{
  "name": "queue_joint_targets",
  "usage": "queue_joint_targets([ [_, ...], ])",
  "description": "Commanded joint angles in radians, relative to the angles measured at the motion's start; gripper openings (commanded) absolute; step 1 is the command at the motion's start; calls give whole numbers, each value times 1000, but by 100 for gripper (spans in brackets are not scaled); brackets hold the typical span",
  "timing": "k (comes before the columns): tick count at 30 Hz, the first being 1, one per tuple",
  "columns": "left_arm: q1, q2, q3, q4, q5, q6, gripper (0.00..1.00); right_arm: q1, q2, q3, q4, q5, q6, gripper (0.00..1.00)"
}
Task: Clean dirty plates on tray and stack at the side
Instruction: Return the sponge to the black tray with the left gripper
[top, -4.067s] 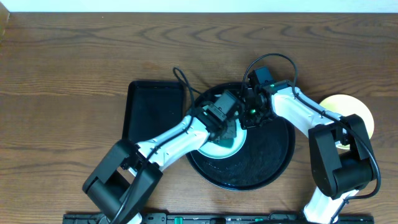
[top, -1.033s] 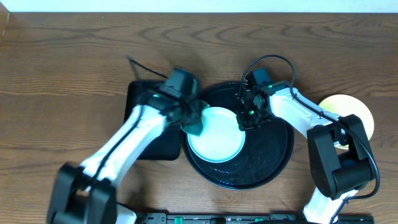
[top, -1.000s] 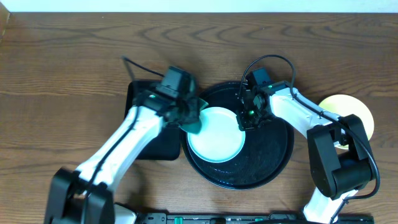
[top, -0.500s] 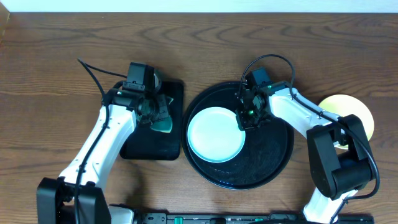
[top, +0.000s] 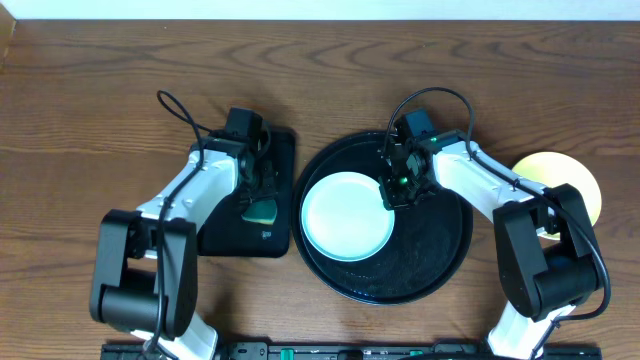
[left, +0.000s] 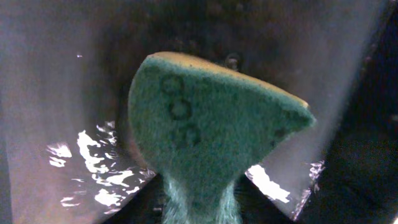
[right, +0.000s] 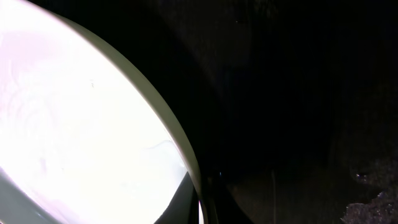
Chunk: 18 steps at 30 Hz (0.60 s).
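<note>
- Two black trays lie side by side on the bench (top: 90, 90), almost touching: a rectangular tray (top: 222, 236) at the left and the round tray (top: 440, 262) at the right.
- The left fingers (top: 258, 190) hang over the rectangular tray and are opening to release a green sponge (top: 262, 211). In the left wrist view the green sponge (left: 211, 143) is narrow at its lower end. Its green face is toward the camera, a yellow layer runs along its upper edge, and the glossy tray floor is just behind it.
- A pale mint plate (top: 345, 218) lies in the left half of the round tray, between the two pairs of fingers. Its face looks clean.
- The right fingers (top: 390, 192) are at the right rim of this plate. They grip the rim.
- A pale yellow plate (top: 572, 180) lies on the bench outside the round tray, well to the right of the right fingers, partly hidden by the right arm (top: 540, 240).
</note>
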Motion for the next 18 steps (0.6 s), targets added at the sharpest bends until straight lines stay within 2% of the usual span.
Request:
queue_joint_targets([
  [1,4,30,-6,4,-16,6,52,3,4,-11,-1,41,0,4],
  [7,4,8,-2,-2,-16,6,53,3,4,-11,-2,41,0,5],
  [14,4,-127,18,-28,-16,51,63,3,4,-11,-1,41,0,5],
  [18,4,-234,18,-115,-5,50,73,3,4,-11,0,41,15,1],
])
